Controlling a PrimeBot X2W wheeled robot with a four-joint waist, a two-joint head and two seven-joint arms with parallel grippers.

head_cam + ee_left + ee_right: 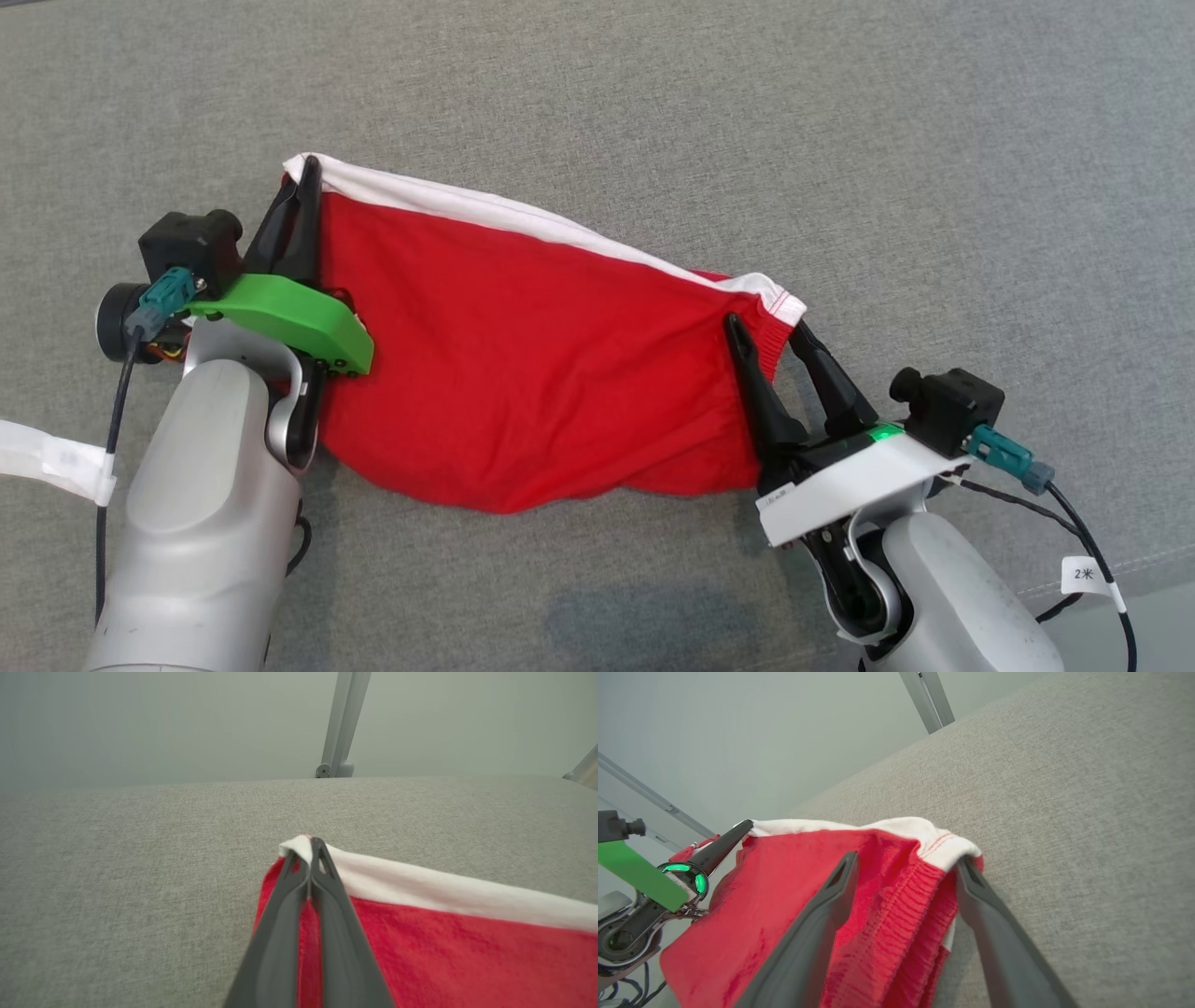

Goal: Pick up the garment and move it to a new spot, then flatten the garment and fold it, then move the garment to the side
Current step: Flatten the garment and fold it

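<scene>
My left gripper (304, 182) is clenched on the white-banded corner of the red garment (523, 355), which stretches between my arms over the grey fabric surface (653, 84). My right gripper (767, 327) is released, fingers apart, straddling the other corner and perhaps brushing it. Bare surface lies all round. The left wrist view adds the surface's far edge, with a metal post (343, 723) beyond.

Cable tag (1083, 574): white flag tag on the black cable (1131, 639) beside the right forearm; reads "2米".
Wrist sticker (777, 502): small white strip on the front edge of the right arm's white wrist cover (868, 476); print too small to read.
Tape band (58, 464): white tape wrapped round the left arm's cable (119, 401); faint grey marks, not legible.
</scene>
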